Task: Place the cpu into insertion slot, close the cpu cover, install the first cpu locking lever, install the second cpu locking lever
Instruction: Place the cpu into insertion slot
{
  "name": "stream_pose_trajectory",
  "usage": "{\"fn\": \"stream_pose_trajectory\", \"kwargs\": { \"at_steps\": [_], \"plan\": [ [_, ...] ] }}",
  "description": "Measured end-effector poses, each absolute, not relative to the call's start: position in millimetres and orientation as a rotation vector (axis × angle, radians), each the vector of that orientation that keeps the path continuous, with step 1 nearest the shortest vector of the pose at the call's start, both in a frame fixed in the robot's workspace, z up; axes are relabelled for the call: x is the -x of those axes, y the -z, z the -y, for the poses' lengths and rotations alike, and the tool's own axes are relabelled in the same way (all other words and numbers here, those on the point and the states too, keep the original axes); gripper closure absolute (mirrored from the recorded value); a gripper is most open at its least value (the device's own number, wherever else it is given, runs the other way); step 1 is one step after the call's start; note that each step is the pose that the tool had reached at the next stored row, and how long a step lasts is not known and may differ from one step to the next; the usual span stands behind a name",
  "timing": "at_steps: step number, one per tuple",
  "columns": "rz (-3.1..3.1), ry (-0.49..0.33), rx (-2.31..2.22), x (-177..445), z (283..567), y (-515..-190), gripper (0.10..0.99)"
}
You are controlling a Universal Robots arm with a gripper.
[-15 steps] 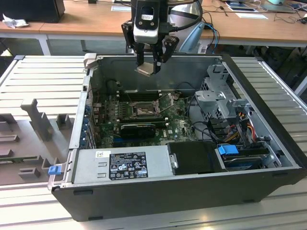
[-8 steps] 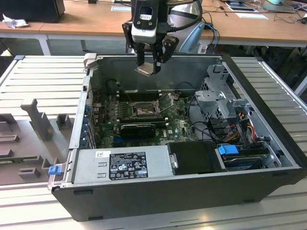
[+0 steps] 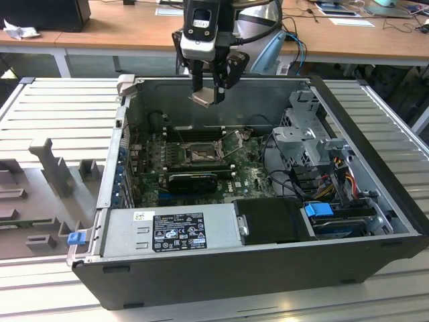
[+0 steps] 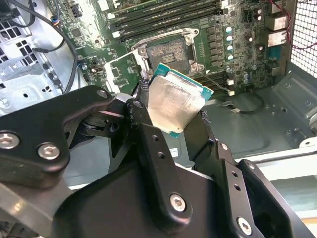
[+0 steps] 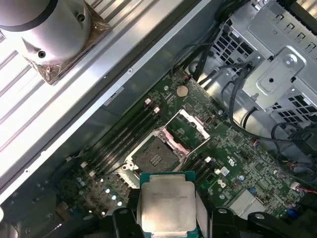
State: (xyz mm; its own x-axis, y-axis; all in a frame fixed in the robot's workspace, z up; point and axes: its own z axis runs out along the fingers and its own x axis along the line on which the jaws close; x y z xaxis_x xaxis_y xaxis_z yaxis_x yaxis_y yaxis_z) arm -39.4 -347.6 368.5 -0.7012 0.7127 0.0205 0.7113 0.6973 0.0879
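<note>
A wooden desk [image 3: 120, 33] stands behind a ribbed grey metal table [image 3: 53, 114]; what may be papers [image 3: 352, 21] lie near the desk's far edge.

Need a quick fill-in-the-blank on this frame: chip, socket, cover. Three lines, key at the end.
1. The gripper is shut on the chip, holding it ___ the green board.
2. The socket has nothing seated in it: it is ___.
3. The cover beside the socket is flipped ___.
Missing words: above; empty; open.
</note>
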Motion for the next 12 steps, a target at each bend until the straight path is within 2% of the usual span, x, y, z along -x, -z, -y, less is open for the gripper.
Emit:
{"fn": "stream_pose_trajectory", "kwargs": {
  "at_steps": [12],
  "plan": [
    [-2.812,-0.138,-1.350,39.4,347.7,-368.4,0.557]
  ]
}}
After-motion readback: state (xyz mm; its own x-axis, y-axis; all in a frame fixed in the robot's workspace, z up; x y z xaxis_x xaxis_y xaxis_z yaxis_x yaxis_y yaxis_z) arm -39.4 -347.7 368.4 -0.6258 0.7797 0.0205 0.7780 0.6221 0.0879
